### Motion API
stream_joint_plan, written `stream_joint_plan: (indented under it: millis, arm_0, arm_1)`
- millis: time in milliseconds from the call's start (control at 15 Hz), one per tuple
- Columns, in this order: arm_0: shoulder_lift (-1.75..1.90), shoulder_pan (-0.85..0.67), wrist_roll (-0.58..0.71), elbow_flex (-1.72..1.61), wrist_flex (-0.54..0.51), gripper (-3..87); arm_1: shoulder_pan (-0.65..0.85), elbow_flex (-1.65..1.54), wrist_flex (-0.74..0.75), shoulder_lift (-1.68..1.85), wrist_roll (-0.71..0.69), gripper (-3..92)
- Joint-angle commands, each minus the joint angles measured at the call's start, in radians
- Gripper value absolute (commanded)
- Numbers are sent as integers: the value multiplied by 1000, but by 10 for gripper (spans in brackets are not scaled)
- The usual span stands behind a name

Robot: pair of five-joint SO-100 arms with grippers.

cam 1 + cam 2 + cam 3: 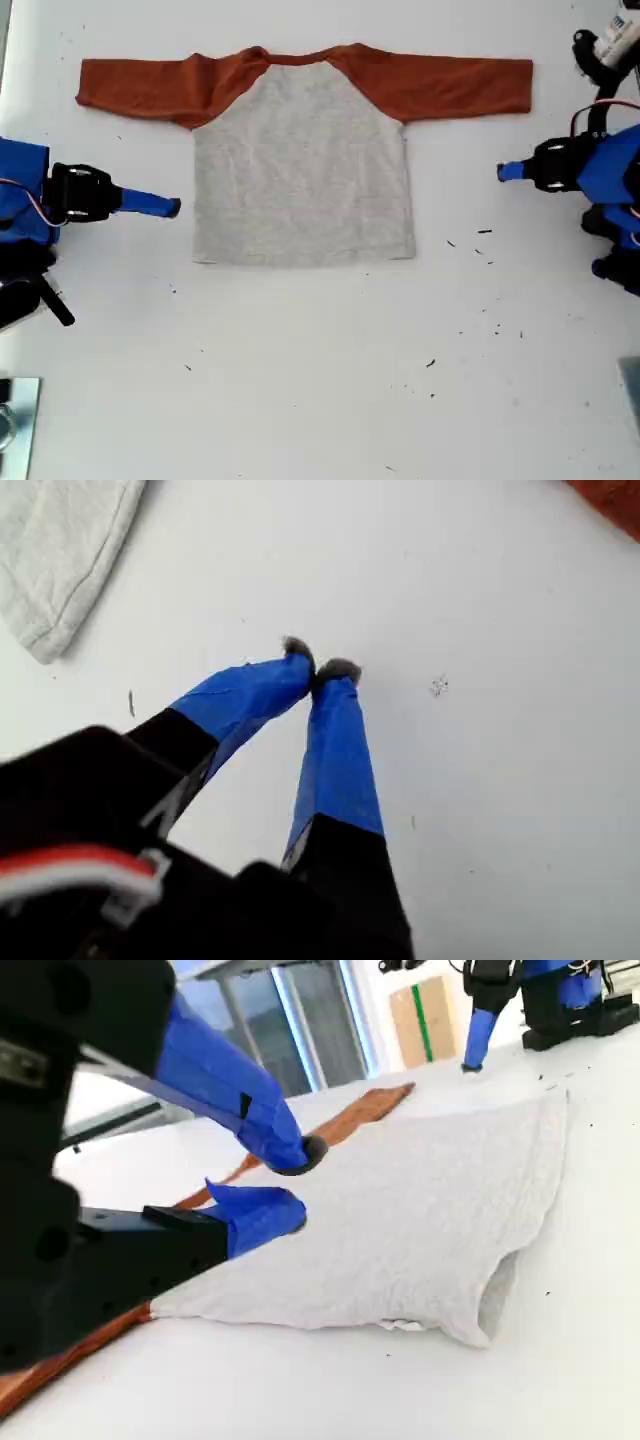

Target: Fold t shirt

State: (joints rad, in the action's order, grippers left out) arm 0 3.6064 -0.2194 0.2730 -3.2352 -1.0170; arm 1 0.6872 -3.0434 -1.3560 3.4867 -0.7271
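T shirt (303, 165) flat mid-desk (300, 380); we flank it, ready to fold: our first gripper (320, 665) pressed together, our second gripper (295, 1185) slightly spread.

You are looking at what reads as a robotics lab or test bench rather than a home. The plain white counter (320, 400) is bare apart from a shirt and scattered dark specks, and small blue-and-black hobby arms with exposed red and white wiring (20, 190) sit at the exterior view's left and right edges. In the second wrist view you can see large glass panels in metal frames (290, 1020) behind the counter, with a cardboard box (425, 1018) standing against the wall.
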Motion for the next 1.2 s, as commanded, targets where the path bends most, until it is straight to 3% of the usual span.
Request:
stream_joint_plan:
  millis: [0, 200, 333, 467, 600, 800, 933, 1067, 1133]
  arm_0:
    - [-2, 20, -32, -9, -5, 65]
    - [-2, 133, -60, -9, -8, 65]
    - [-2, 173, -60, -9, -8, 65]
    - [-2, 104, -94, -9, -9, 42]
    - [-2, 52, -87, -9, -9, -3]
    - [-2, 140, -67, -9, 3, -2]
    - [-2, 106, -91, -9, -9, -3]
    - [-2, 120, -91, -9, -9, -3]
    - [-2, 130, -91, -9, -9, 0]
  arm_1:
    - [-38, -60, 8, 14, 55, 38]
    - [-66, -60, 8, 14, 207, 38]
    - [-161, -60, 8, 14, 436, 38]
    - [-152, -21, -34, 15, 348, 39]
    - [-150, 164, -98, 2, 367, 34]
    - [54, 775, -186, -627, 78, 34]
    - [244, 1169, -287, -971, -161, 35]
    - [383, 1463, -385, -1223, -383, 285]
    - [439, 1514, -368, -1292, -437, 350]
